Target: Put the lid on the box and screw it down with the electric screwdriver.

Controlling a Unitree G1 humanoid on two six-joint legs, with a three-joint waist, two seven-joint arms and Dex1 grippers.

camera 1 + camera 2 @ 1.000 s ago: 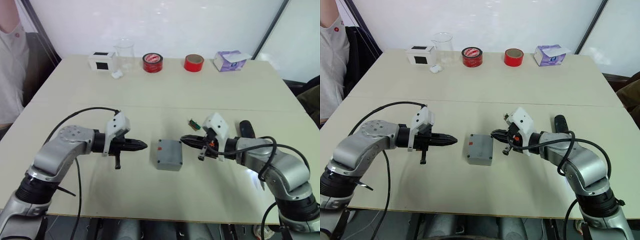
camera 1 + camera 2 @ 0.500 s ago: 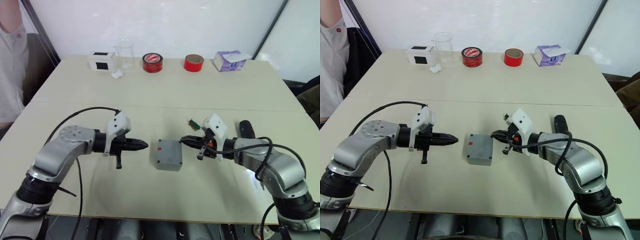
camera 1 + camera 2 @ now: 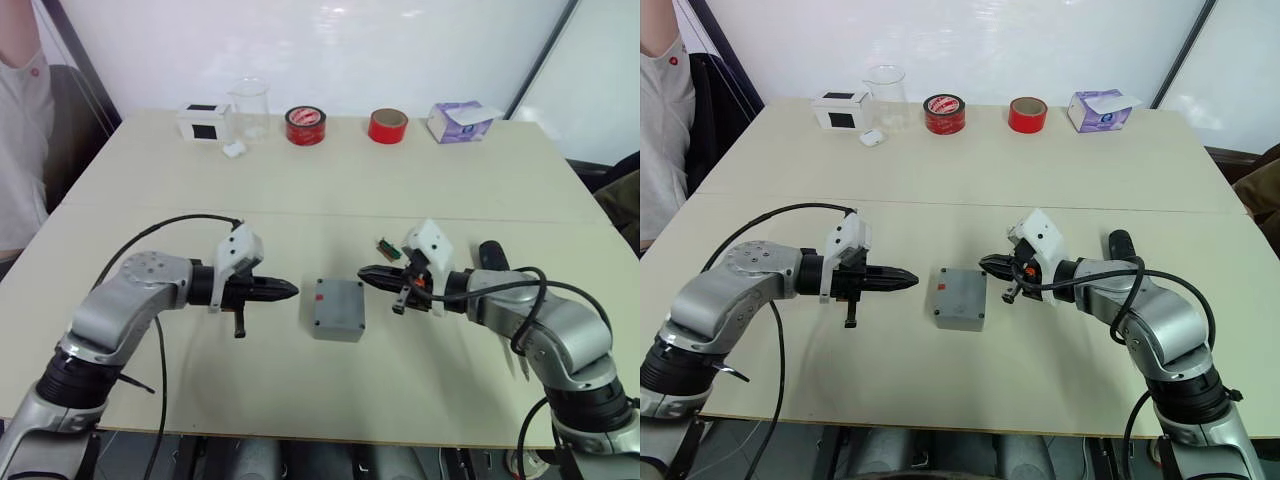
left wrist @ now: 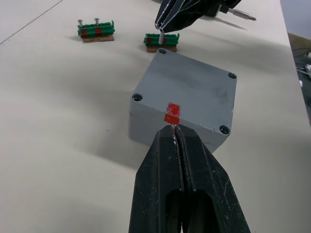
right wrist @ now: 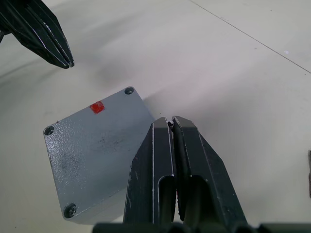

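Lid [image 4: 194, 94] flat on box [image 3: 336, 309], red mark leftward | left hand [image 3: 290, 291] closed, empty | right hand [image 3: 366, 276] pinching screw

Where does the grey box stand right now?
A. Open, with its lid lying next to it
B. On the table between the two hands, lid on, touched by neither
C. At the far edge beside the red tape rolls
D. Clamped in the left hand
B: the grey box sits on the table with its lid on, between the shut left hand and the shut right hand, clear of both.
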